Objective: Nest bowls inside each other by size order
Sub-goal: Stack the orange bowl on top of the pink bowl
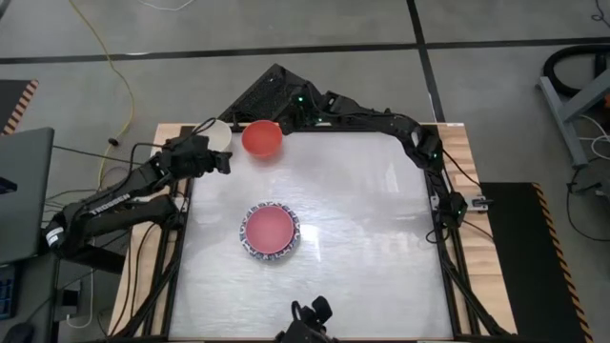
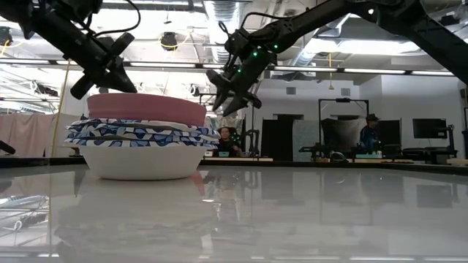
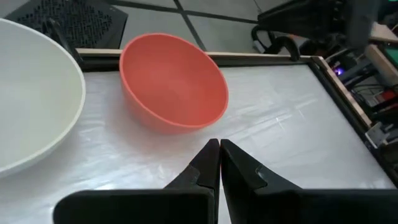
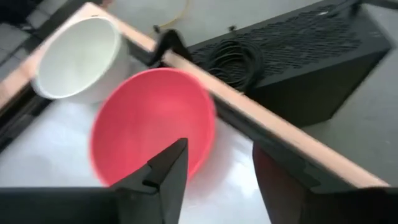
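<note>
A red bowl [image 1: 260, 138] sits upright at the table's far left, its opening facing up near my left gripper [image 3: 219, 146]. That gripper is shut and hovers just short of it. A plain white bowl [image 1: 212, 131] stands upright beside the red one. My right gripper [image 4: 217, 174] is open above the red bowl's [image 4: 149, 124] far rim. Mid-table is a stack: a pink bowl [image 2: 146, 108] on top, blue-and-white patterned bowls [image 2: 139, 134] under it, and a white bowl [image 2: 139, 162] at the bottom. In the low view the stack hides the red bowl. My right gripper comes slanting down from the far side, with one finger [image 4: 168, 168] in front of the red bowl's rim [image 4: 202, 146]. Whether it touches the rim I cannot tell. The bowl stands flat on the table.
A black perforated box [image 4: 311, 56] with coiled cables lies just past the wooden far border [image 4: 249, 112]. A laptop [image 1: 24, 191] sits off the left side. The table's right half [image 1: 372, 219] is bare.
</note>
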`<state>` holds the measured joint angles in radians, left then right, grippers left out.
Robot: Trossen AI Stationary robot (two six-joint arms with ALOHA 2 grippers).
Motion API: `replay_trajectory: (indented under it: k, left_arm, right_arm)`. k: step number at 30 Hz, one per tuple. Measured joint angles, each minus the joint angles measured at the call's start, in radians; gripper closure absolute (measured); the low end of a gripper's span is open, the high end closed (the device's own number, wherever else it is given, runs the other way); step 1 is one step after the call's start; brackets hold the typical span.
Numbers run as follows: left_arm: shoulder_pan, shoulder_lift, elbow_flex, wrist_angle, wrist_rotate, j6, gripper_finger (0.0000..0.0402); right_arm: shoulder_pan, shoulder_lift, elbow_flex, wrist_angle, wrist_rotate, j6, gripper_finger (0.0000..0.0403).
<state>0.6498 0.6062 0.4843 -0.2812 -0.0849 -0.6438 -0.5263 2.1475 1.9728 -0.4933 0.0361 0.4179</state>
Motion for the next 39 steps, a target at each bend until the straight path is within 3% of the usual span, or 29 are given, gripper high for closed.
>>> replay_trajectory:
  k: [7, 14, 39]
  left_arm:
    - [0.000, 0.016, 0.000, 0.014, 0.000, -0.003, 0.0400]
    - [0.000, 0.015, 0.000, 0.012, 0.002, -0.009, 0.0400]
    - [-0.002, 0.002, 0.000, 0.000, 0.043, -0.002, 0.0400]
  right_arm:
    - [0.018, 0.017, 0.002, 0.028, 0.007, 0.018, 0.0166]
    - [0.033, 0.111, -0.001, 0.080, 0.008, 0.081, 0.0165]
    - [0.041, 0.165, 0.000, 0.086, 0.019, 0.101, 0.0165]
